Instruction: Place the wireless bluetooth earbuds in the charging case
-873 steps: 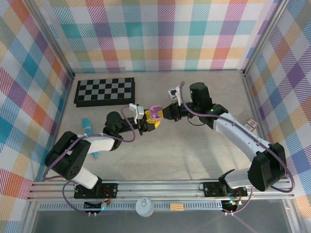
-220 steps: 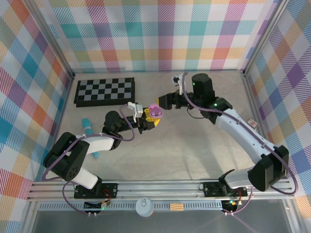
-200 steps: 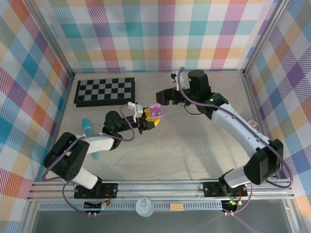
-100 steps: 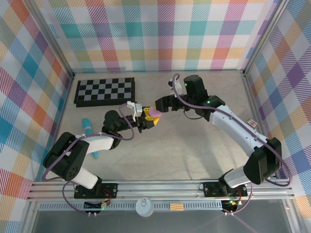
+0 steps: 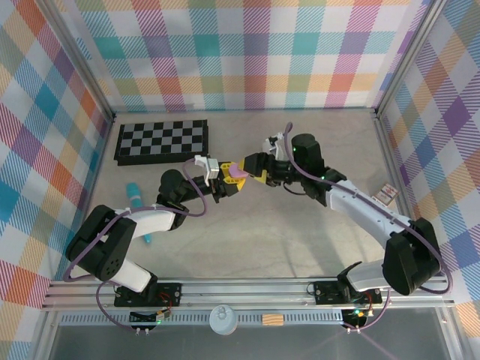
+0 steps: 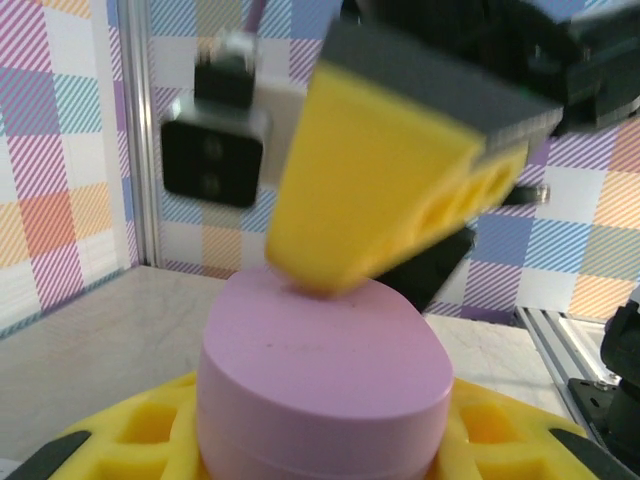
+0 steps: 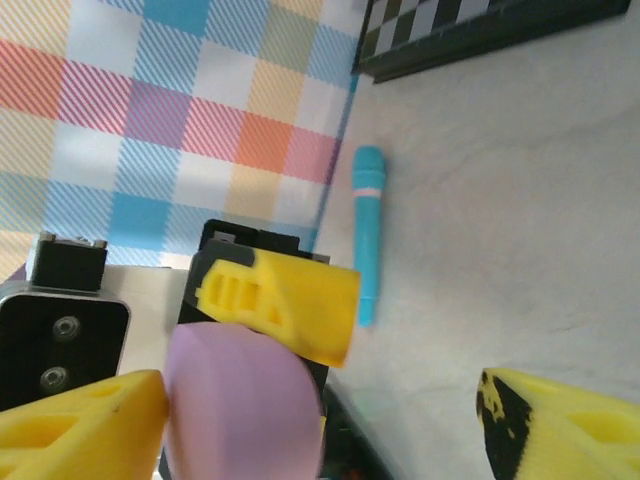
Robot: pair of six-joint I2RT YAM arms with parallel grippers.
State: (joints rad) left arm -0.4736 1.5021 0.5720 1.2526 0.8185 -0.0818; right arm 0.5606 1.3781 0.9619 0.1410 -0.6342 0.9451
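Charging case: a purple pebble-shaped charging case [image 6: 325,375] is held clear of the table [image 5: 285,232]. Its lid is down, and a thin seam runs round its side.
Left gripper: the left gripper [image 5: 232,180] is clamped on the charging case from both sides, with its yellow fingers [image 6: 130,445] against the lower half.
Right gripper: the right gripper [image 5: 253,168] sits just beside the charging case, on the side away from the left arm. Its jaws are spread wide and it grips nothing. One yellow fingertip [image 6: 340,250] appears to rest on the far edge of the lid.
Done so far: by the look of it, the charging case has been lifted and steadied for the other arm to work on.
Left to do: the lid looks shut, so what likely remains is for the right gripper to take the charging case and set it down.
Earbuds: where they are cannot be told. The closed lid would hide any that are inside the charging case.
Hard to make out: the left wrist view is blurred where the fingertip meets the lid, so firm contact is uncertain. The hinge side cannot be picked out. In the right wrist view the bottom edge cuts off the charging case.
Other things: a teal cylinder [image 5: 135,196] lies well apart from the charging case, out toward the left arm's side. A chessboard [image 5: 161,140] lies farther back from the charging case on that same side.
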